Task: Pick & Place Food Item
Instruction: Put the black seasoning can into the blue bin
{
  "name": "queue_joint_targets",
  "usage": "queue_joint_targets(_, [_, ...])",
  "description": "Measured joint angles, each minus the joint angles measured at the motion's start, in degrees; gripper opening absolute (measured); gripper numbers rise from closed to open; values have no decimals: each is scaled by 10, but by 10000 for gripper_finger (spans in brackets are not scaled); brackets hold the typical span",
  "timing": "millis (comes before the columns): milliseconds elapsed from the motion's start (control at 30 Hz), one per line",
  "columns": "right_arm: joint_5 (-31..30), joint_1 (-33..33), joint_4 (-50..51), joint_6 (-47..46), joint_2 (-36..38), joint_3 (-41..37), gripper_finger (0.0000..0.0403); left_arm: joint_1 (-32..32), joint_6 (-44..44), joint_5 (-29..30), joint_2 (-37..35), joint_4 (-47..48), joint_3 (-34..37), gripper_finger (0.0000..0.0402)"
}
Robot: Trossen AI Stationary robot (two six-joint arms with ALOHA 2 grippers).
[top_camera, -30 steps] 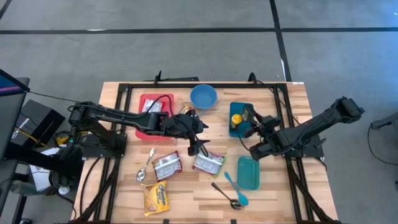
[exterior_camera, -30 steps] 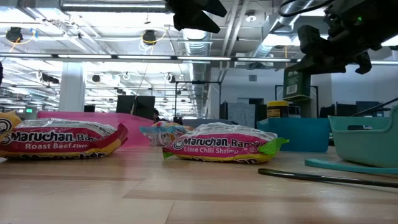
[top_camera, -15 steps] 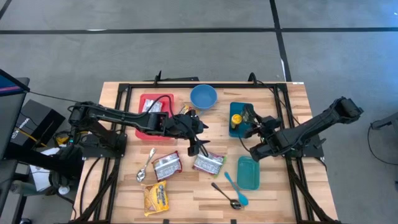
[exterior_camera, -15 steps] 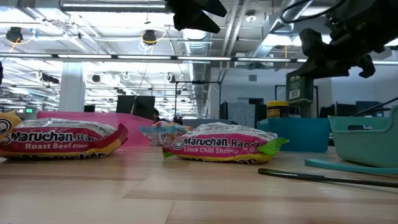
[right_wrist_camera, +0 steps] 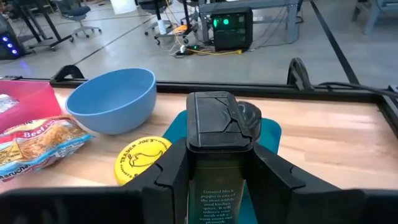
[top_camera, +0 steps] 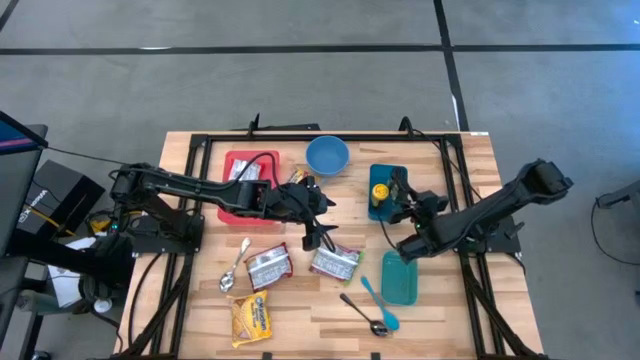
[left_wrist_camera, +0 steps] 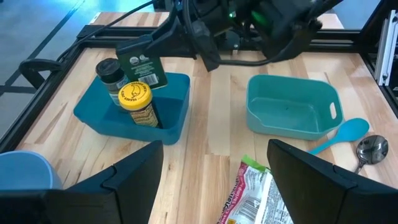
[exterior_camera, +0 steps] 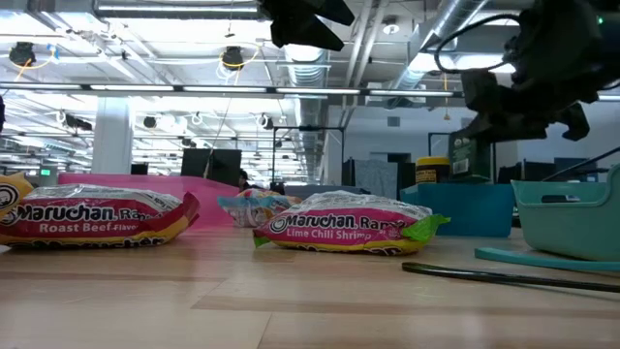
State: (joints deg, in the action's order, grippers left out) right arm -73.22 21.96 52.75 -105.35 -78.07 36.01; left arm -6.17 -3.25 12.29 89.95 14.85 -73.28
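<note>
Right gripper (right_wrist_camera: pixel 214 180) is pinching the dark spice tin (right_wrist_camera: pixel 217 149) above the blue tray (left_wrist_camera: pixel 180 102); placing looks still pending. Left gripper (left_wrist_camera: pixel 214 171) is hovering spread.

Bright, even overhead light; glaring ceiling lamps (exterior_camera: pixel 232 56), soft shadows.

blue tray (left_wrist_camera: pixel 171 121): yellow-lid jar (left_wrist_camera: pixel 138 102), black-lid jar (left_wrist_camera: pixel 142 65) | teal bin (left_wrist_camera: pixel 292 113) beside

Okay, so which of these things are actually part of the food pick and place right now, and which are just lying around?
In the job:
right gripper, shut on the green spice tin at the blue tray; left gripper, open over the lime chili shrimp ramen.

Lying about:
blue bowl, teal container, roast beef ramen, yellow packet, red tray, metal spoon.
</note>
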Motion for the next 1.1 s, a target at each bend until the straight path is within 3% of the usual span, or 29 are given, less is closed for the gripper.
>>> queue_joint_targets(867, [30,5,39,-120,-161,38,117,0,0,2,0,-4,0,281])
queue_joint_targets(1100, [44,21,92,-194,-168,38,117,4,0,-1,0,-81,57,281])
